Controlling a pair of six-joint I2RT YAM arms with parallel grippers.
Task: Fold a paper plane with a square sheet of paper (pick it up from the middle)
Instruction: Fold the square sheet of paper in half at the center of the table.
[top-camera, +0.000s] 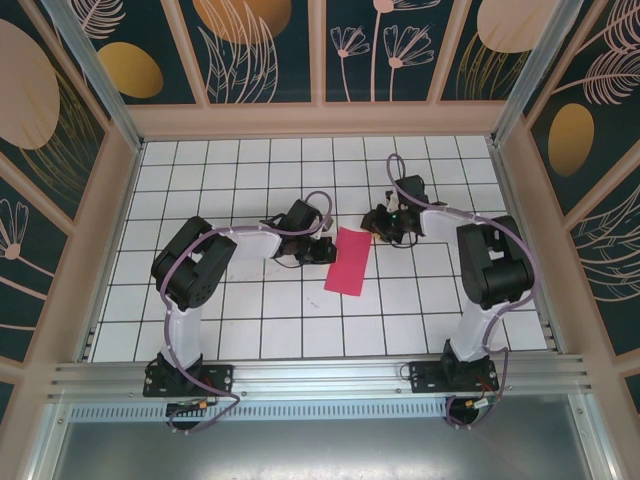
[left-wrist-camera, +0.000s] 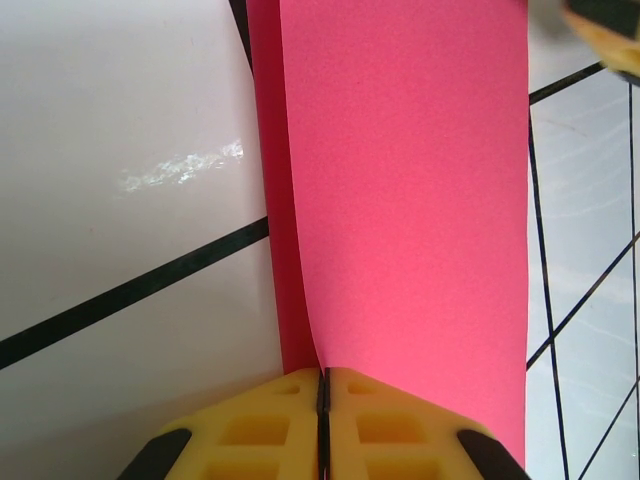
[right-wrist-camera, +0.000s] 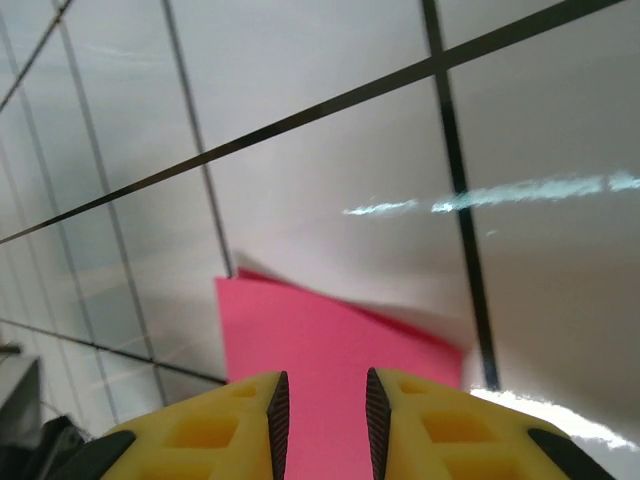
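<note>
On the white grid table (top-camera: 200, 330), the sheet of paper (top-camera: 348, 262) lay about midway between the near and far edges, a little right of centre. It was already folded into a narrow, doubled strip with its long sides running roughly near to far. Your left gripper (top-camera: 322, 250) sat at the strip's left long edge with its fingers (left-wrist-camera: 260, 430) pressed together. The lip of the upper layer ran straight to the seam between them, though you could not tell whether any paper was caught there. Farther back, your right gripper (top-camera: 385, 225) hung low at the strip's far right corner, jaws slightly spread and pinching nothing, with red showing through the gap. You were likely dealing with something thin, light and limp. It would skate on the smooth tiles under a sideways nudge, take a crease for good, and tear if tugged. A flat edge gave you little purchase. The far corner seemed to stand a touch off the table — probably the easiest place to take hold while the other gripper pinned the strip.
</note>
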